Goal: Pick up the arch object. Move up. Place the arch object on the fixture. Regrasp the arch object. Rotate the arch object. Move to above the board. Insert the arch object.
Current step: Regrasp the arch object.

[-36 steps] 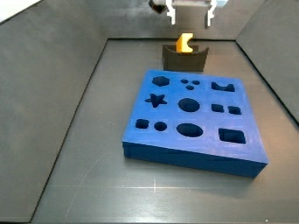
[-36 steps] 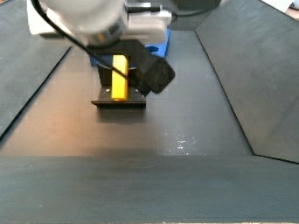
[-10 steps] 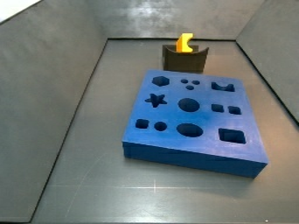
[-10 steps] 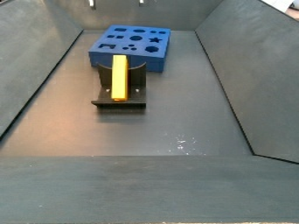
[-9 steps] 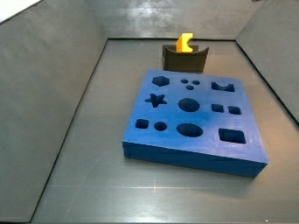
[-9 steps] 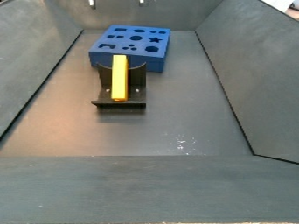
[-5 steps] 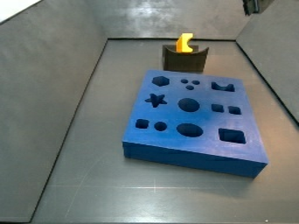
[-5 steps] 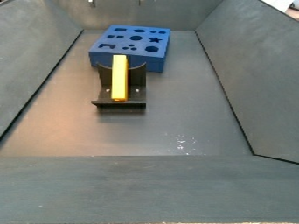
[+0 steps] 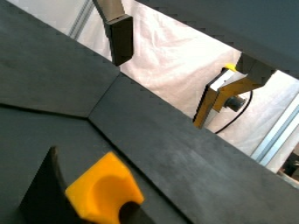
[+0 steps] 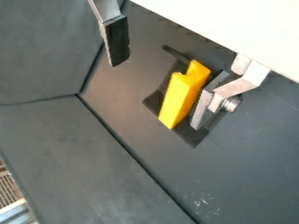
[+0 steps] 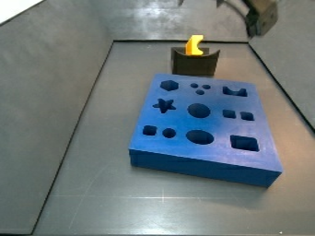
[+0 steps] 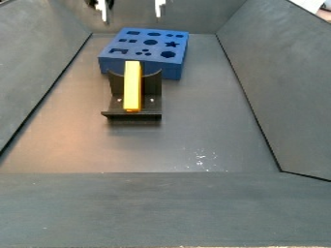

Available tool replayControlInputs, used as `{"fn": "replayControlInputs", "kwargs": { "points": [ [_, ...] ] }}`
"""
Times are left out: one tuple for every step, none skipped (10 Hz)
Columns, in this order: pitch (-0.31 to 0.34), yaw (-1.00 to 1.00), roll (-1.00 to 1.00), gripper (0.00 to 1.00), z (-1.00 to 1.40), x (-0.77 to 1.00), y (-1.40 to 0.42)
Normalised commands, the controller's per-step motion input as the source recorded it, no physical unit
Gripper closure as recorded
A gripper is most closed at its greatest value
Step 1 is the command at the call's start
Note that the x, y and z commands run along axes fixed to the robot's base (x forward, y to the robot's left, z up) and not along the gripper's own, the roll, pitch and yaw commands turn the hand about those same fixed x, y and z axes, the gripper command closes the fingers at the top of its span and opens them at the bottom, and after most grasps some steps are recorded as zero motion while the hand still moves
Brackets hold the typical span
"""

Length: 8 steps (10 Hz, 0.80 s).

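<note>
Side view, pincer [image 12: 130, 9] spread, empty, above fixture

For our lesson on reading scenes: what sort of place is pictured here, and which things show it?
Probably a robot test cell: dark walled workspace, the gripper open high above the fixture near the blue board of shaped holes, and the yellow arch object sitting on the fixture.
</note>
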Motion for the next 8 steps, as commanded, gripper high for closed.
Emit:
{"fn": "replayControlInputs", "kwargs": {
  "points": [
    [0.042,0.16,0.13,0.00,-1.00,0.06,0.06],
    [-0.007,0.16,0.11,0.00,-1.00,0.07,0.05],
    [-0.040,0.15,0.10,0.00,-1.00,0.08,0.05],
    [-0.080,0.12,0.09,0.00,-1.00,0.09,0.04],
    [-0.105,0.10,0.09,0.00,-1.00,0.09,0.04],
    [-0.122,0.06,0.08,0.00,-1.00,0.10,0.03],
    [-0.124,0.04,0.08,0.00,-1.00,0.10,0.03],
    [-0.112,0.00,0.08,0.00,-1.00,0.10,0.02]
  ]
}}
